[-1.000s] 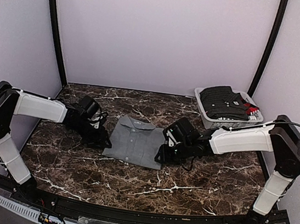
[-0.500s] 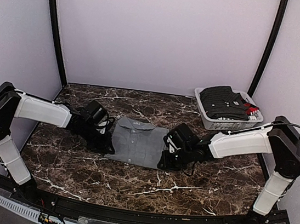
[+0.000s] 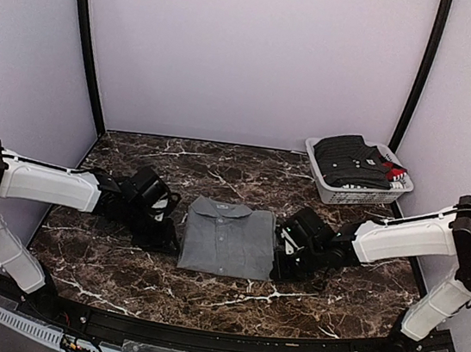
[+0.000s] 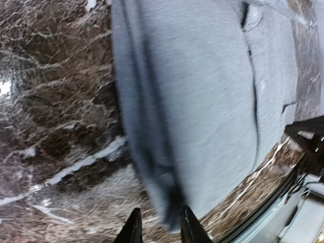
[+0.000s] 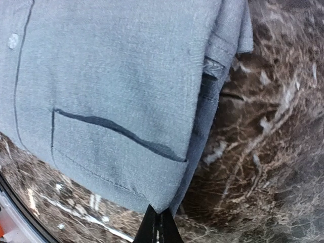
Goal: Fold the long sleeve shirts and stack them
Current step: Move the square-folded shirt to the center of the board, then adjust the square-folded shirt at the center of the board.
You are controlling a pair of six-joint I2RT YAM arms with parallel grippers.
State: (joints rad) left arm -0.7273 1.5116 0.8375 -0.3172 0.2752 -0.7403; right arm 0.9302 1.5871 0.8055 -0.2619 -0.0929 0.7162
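**Top view.** Even, diffuse light from above. The pale lilac enclosure walls (image 3: pixel 251 57) are uniformly bright. The dark brown, white-veined marble tabletop (image 3: pixel 220 291) carries only faint, soft-edged shadows. Focus is sharp throughout.

**Left wrist view.** Streaked blur across the frame. The folded plain mid-grey cloth shirt (image 4: pixel 202 91) ahead of the left gripper (image 4: pixel 159 228) shows no readable weave. A dark shadow band runs along its edge. White glare lies on the marble far left of the fingertips.

**Right wrist view.** The shirt weave is crisp just ahead of the right gripper (image 5: pixel 158 225). The marble to its right is blurred. Small glints lie to its left.
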